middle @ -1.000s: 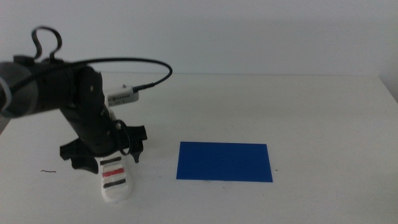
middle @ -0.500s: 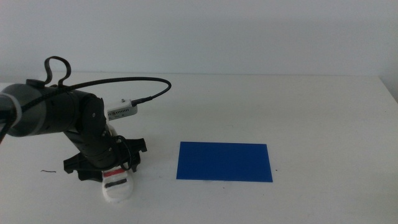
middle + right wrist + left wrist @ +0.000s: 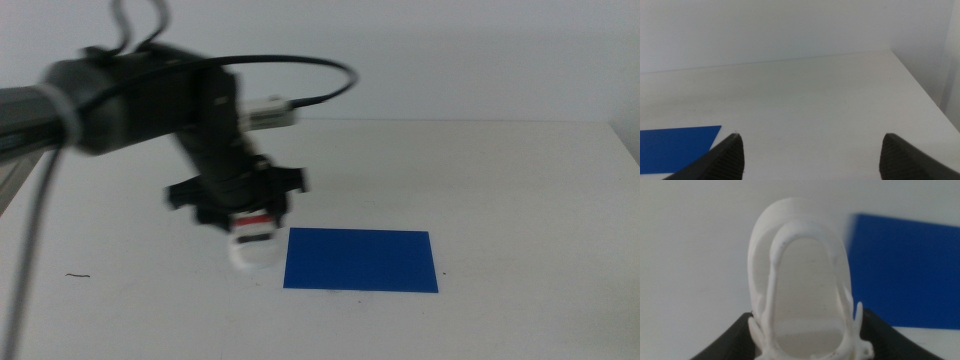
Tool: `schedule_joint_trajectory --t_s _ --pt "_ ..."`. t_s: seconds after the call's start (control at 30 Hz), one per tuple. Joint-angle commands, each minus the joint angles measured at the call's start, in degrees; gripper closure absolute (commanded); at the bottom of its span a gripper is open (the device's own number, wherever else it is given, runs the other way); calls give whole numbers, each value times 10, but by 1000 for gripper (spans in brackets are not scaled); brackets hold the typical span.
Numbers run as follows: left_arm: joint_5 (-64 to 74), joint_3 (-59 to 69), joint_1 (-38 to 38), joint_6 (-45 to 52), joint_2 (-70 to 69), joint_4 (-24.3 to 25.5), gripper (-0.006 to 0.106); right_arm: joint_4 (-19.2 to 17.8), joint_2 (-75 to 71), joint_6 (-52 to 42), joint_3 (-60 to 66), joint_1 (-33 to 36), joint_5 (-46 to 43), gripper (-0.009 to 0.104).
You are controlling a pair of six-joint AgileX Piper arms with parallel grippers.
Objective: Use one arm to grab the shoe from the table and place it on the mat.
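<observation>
The shoe (image 3: 800, 285) looks like smooth, matt white moulded plastic with faint scuffs inside. The mat (image 3: 361, 260) is a flat, matt deep-blue sheet. The desk (image 3: 520, 190) is smooth, matt white. The left tool's (image 3: 805, 330) jaws look matt black plastic.

My left arm (image 3: 120, 100) reaches in from the left, its gripper (image 3: 240, 200) clamped, pointing down; my right gripper (image 3: 810, 150) waits, jaws apart.

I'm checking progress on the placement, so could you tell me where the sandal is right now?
In the middle view the sandal is held in the left end effector, just left of the blue mat, not yet over it.
</observation>
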Motion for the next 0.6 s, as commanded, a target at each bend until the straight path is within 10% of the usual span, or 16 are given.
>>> schedule_joint_trajectory --t_s 0.0,0.37,0.57 --pt "25 -59 -35 -5 34 6 102 -4 -3 -3 1 -1 -4 16" --pt "139 -317 -120 -9 227 6 102 -4 -3 -3 1 -1 -4 16" --pt "144 -353 -129 147 252 12 102 -4 -3 -3 1 -1 -4 16"
